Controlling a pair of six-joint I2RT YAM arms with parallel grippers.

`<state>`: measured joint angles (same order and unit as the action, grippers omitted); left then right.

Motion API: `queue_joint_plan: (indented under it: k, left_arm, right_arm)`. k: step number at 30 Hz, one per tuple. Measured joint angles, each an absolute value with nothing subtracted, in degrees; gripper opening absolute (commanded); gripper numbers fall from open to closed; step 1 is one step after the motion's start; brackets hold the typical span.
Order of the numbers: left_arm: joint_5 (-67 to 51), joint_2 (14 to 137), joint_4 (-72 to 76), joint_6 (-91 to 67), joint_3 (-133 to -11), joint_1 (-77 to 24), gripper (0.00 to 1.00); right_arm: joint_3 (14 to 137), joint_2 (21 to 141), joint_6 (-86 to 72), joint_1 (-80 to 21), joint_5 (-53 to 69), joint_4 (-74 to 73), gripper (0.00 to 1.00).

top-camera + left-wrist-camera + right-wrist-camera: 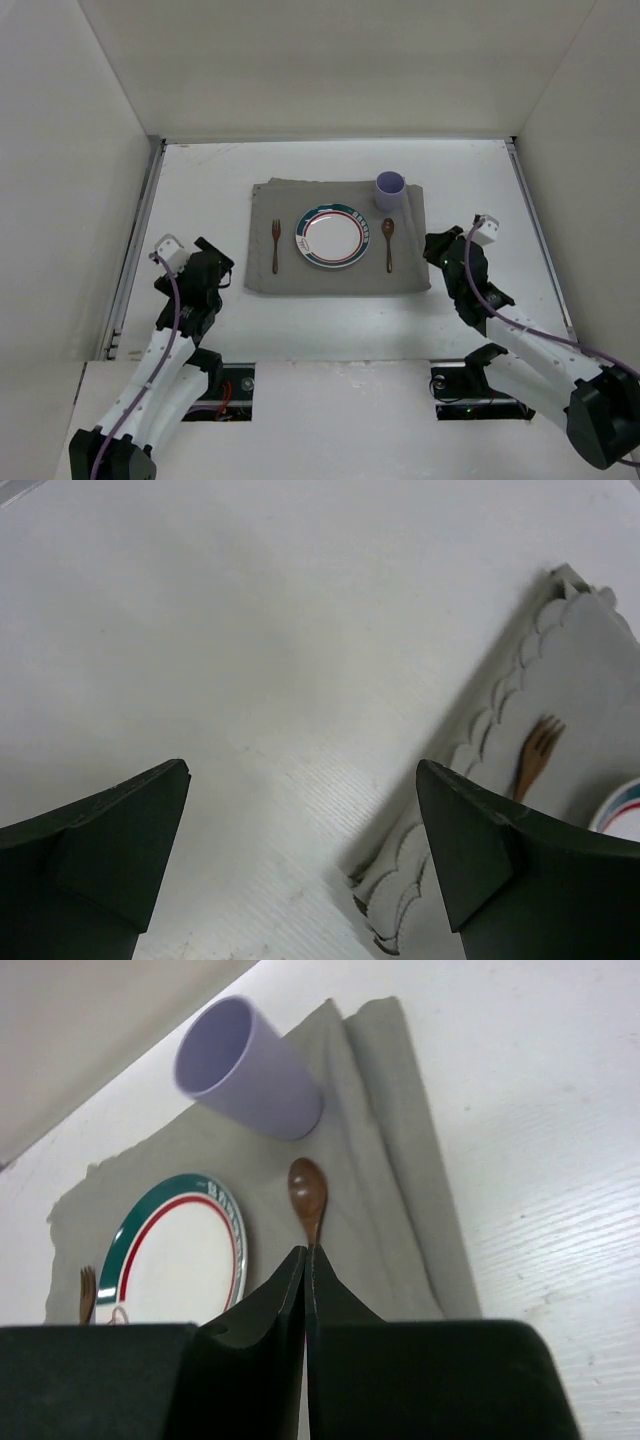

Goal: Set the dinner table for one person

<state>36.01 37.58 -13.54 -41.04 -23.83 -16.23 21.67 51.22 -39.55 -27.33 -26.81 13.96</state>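
On the white dinner table (200, 190) lies a grey placemat (340, 280). On it are a plate (331, 236) with a green and red rim, a wooden fork (275, 245) to its left, a wooden spoon (388, 240) to its right and a lilac cup (390, 187) behind the spoon. My left gripper (215, 265) is open and empty over bare table left of the mat (570, 660); the fork (535, 755) shows beyond it. My right gripper (306, 1250) is shut and empty, right of the mat, pointing at the spoon (307, 1192).
White walls enclose the table on the left, back and right. Metal rails (140, 230) run along the table's left and right sides. The mat's right side is folded into a double layer (400, 1110). The arm bases sit at the near edge.
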Motion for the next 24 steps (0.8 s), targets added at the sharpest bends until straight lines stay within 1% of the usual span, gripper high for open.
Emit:
queue_joint_plan:
  k: [2,5,8,10,13,14,16,19,21,24]
  left_arm:
    - [36.1,37.4,-14.5,-43.5,-22.4,-13.9,1.0]
    - [36.0,41.0,-14.8,-46.5,-22.1,-10.9,1.0]
    - [35.6,44.5,-14.7,-48.8,-21.6,-9.1,1.0]
    - [35.0,44.2,-14.3,-49.6,-20.6,-8.9,1.0]
    - [33.9,42.0,-13.5,-50.1,-19.3,-8.9,1.0]
    - [33.4,41.2,-13.3,-50.1,-19.1,-8.9,1.0]
    - [32.8,40.2,-12.7,-50.1,-18.8,-8.9,1.0]
    - [32.1,41.0,-12.5,-50.1,-18.8,-8.4,1.0]
    - [31.7,43.1,-12.7,-50.1,-18.9,-8.1,1.0]
    - [31.1,47.7,-13.5,-50.1,-20.0,-8.4,1.0]
  right_arm:
    - [21.7,50.5,-40.9,-25.2,-26.4,12.8,0.06]
    - [22.9,49.1,-43.3,-22.2,-26.1,10.9,0.05]
    - [24.6,49.8,-44.8,-18.6,-26.5,11.7,0.07]
    - [24.4,50.8,-45.2,-16.3,-27.0,13.6,0.09]
    - [21.3,51.9,-45.9,-13.9,-27.6,17.5,0.15]
    - [19.8,52.2,-46.2,-13.5,-27.7,18.5,0.18]
    - [18.1,53.4,-46.6,-13.1,-27.8,18.9,0.29]
    - [17.1,54.9,-46.8,-13.2,-27.9,20.3,0.4]
    - [17.1,55.6,-46.8,-13.2,-27.8,21.7,0.44]
    - [17.1,56.1,-46.7,-13.2,-27.6,23.5,0.46]
